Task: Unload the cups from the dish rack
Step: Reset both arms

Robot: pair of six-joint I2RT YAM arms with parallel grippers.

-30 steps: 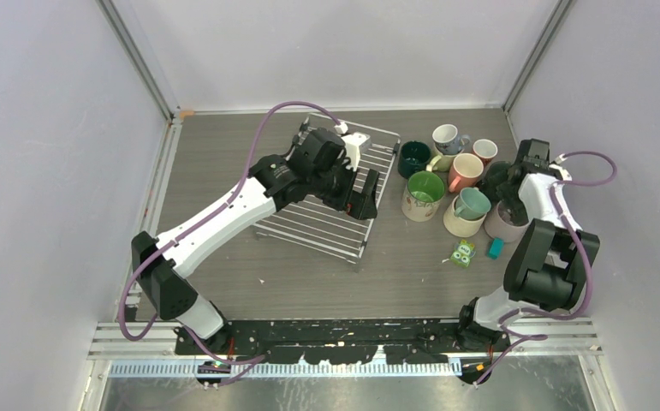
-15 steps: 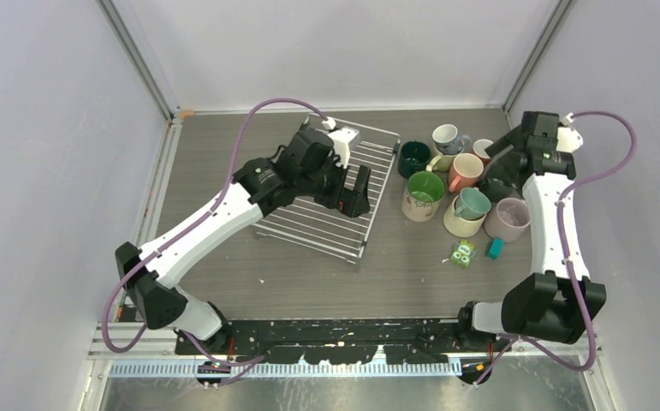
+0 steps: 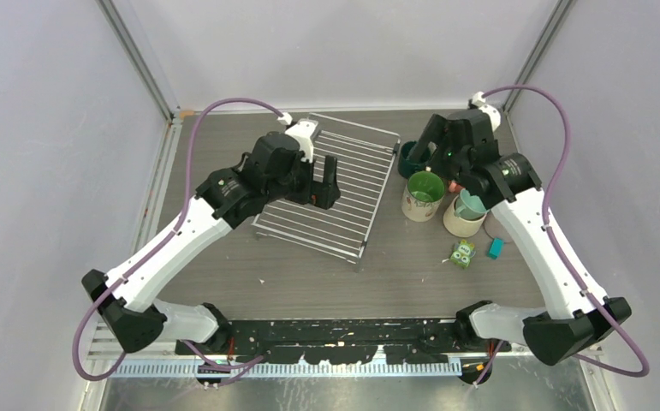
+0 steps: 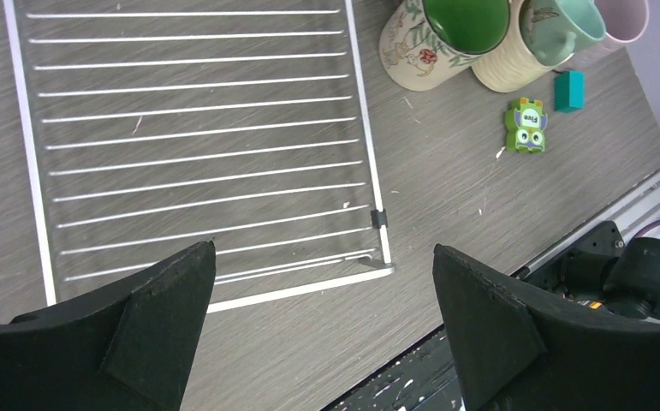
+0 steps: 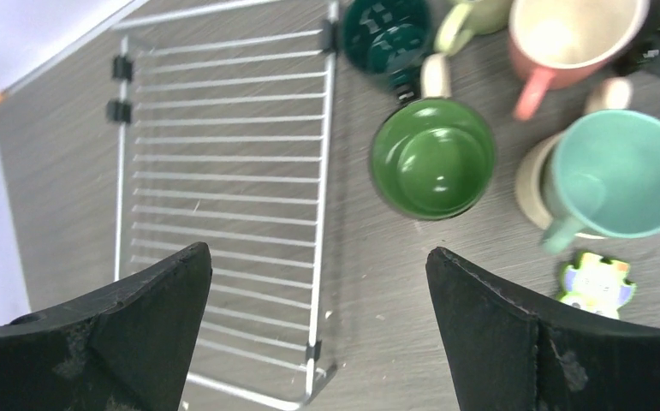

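The dish rack lies flat left of centre with no cup on it; it also shows in the left wrist view and the right wrist view. The cups stand grouped on the table to its right: a green-lined cream mug, a dark teal mug, a pale green mug sitting in a cream one, and a salmon mug. My left gripper hangs open and empty over the rack. My right gripper hangs open and empty above the dark teal and green-lined mugs.
A small green toy block and a small teal block lie in front of the cups. Walls close in the left, back and right. The black front rail runs along the near edge.
My right arm has swung up and left, from beside the rightmost cups to above the left ones. My left gripper has drawn back left over the rack.
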